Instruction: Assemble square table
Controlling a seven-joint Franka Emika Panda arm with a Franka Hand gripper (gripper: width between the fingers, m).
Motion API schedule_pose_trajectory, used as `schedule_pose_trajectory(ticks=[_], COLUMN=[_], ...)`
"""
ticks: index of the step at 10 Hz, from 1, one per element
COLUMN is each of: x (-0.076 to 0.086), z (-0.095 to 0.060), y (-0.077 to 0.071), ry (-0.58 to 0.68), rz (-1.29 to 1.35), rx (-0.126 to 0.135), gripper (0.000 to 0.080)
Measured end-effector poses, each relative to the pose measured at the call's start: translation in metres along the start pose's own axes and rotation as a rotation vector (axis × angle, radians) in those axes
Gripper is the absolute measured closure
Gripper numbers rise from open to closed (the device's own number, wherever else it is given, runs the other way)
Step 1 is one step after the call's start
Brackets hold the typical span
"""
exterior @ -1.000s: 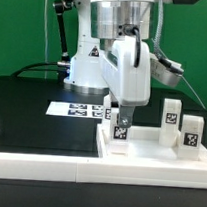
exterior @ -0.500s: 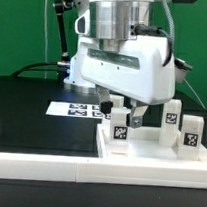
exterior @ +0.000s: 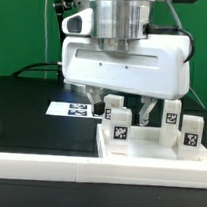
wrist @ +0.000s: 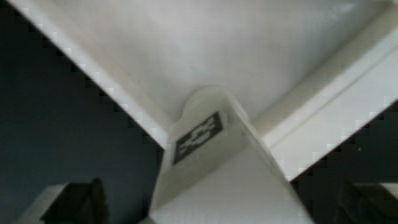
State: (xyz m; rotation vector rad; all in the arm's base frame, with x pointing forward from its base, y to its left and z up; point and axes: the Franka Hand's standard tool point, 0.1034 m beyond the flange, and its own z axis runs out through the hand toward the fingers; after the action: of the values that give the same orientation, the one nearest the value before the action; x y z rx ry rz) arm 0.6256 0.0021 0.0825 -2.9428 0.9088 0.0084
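Gripper (exterior: 119,111): jaws spread wide, nothing held, one finger (exterior: 146,114) seen either side of an upright leg (exterior: 118,128). That leg is stood on the square table top (exterior: 148,161), near its corner; further legs (exterior: 171,120) are stood at the exterior view's right. The marker board (exterior: 71,110) is laid flat on the black table (exterior: 30,116) behind.

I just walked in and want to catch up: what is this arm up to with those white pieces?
The arm is putting a square table together. Its hand hangs open around an upright white leg standing in the tray-like table top; the fingers are spread on either side and do not grip it. Two more legs stand toward the exterior view's right. The marker board lies behind.
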Motion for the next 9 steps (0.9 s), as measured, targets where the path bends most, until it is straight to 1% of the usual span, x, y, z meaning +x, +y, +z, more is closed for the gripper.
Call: schedule_pose_trajectory(ticks=[2, 7, 9], x=[0.0002, 0.0012, 0.0015], z=[0.0018, 0.0018, 0.0018], y=[-0.0008, 0.0002, 0.0006], ry=[0.021, 0.020, 0.021], rz=[-0.214, -0.534, -0.531], rx=[-0.023, -0.030, -0.030], gripper=[0.0151, 0.0151, 0.0415])
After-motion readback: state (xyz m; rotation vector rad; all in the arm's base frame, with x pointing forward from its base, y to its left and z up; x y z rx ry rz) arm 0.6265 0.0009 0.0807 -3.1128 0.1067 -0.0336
